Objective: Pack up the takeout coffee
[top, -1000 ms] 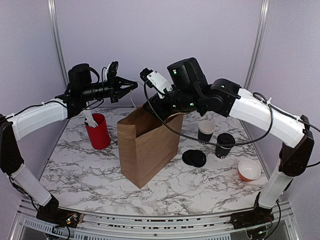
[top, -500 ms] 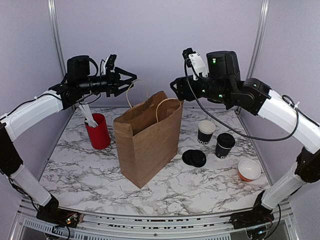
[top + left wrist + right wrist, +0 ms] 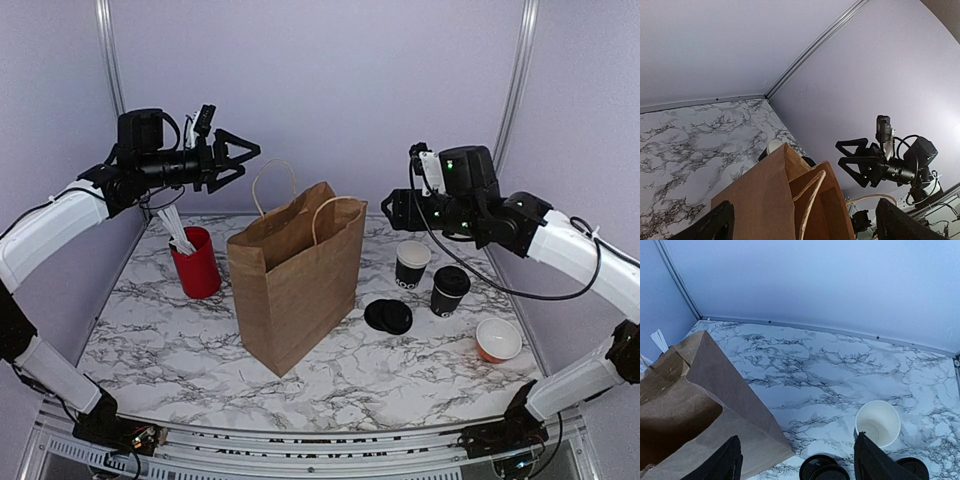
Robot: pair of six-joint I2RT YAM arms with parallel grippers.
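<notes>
The takeout coffee (image 3: pixel 449 290), a small black cup with a black lid, stands on the table right of the brown paper bag (image 3: pixel 295 280); its lid (image 3: pixel 912 469) shows at the right wrist view's bottom edge. The bag stands upright with its mouth open (image 3: pixel 840 210). My left gripper (image 3: pixel 235 160) hangs open, high and left of the bag, with nothing between its fingers (image 3: pixel 807 225). My right gripper (image 3: pixel 395 210) is open too, high above the cups and right of the bag, also empty (image 3: pixel 797 462).
An open black cup with a white inside (image 3: pixel 411 264) (image 3: pixel 877 422) stands behind the coffee. A stack of black lids (image 3: pixel 388 316) (image 3: pixel 822 470) lies beside the bag. An orange cup (image 3: pixel 498 340) sits at the right front. A red cup of white sticks (image 3: pixel 196 262) stands left.
Both grippers have opened and drawn away from the bag's top. The right arm swung back to the right, the left drew back leftward. The bag now stands with both handles up.
</notes>
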